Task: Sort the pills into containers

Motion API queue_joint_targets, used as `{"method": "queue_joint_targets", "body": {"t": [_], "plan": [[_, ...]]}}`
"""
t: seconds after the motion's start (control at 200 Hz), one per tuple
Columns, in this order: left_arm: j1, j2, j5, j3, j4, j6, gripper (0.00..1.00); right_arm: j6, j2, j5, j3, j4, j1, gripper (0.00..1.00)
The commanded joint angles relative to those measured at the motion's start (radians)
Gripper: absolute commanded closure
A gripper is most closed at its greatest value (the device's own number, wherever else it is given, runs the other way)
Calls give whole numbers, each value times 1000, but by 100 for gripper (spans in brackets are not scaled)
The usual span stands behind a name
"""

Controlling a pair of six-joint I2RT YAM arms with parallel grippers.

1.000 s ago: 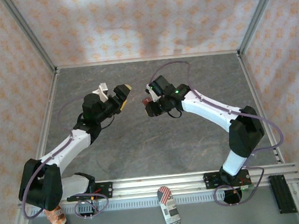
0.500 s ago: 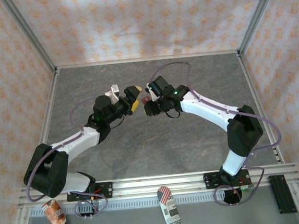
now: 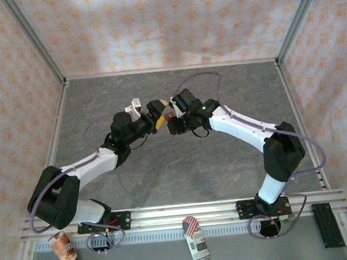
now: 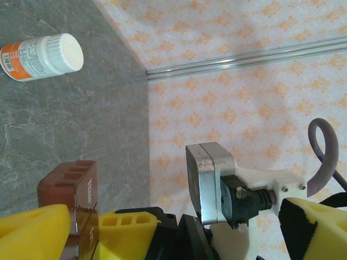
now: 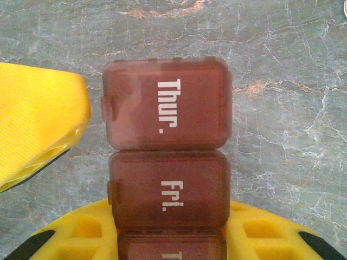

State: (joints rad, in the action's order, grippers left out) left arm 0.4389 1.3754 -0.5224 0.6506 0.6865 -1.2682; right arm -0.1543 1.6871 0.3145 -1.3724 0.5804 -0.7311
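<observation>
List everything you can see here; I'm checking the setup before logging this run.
pill box: one, dark red-brown, lids marked Thur. and Fri. shut, over the middle of the table
bottle: one, white with an orange label, on the table apart from the pill box
brown tube: one, brown and white, in front of the near rail, left
striped tube: one, red, white and dark, in front of the near rail, middle
block: one, black, right end of the near rail
table: one, grey marbled
left gripper: one, yellow pads, open, beside the pill box
right gripper: one, yellow pads, shut on the pill box
</observation>
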Motion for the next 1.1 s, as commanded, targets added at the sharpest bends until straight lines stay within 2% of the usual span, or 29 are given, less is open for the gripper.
{"method": "queue_joint_targets", "body": {"t": [0.0, 0.51, 0.841, 1.096], "plan": [[6, -8, 22, -6, 47, -7, 0, -13, 14, -15, 1, -25, 4, 77], [28, 29, 28, 27, 58, -10, 1, -18, 24, -7, 7, -33, 4, 77], [32, -26, 39, 72, 33, -13, 1, -25, 55, -9, 41, -62, 4, 78], [32, -103, 122, 55, -167, 70, 0, -30, 13, -33, 69, -76, 6, 78]]}}
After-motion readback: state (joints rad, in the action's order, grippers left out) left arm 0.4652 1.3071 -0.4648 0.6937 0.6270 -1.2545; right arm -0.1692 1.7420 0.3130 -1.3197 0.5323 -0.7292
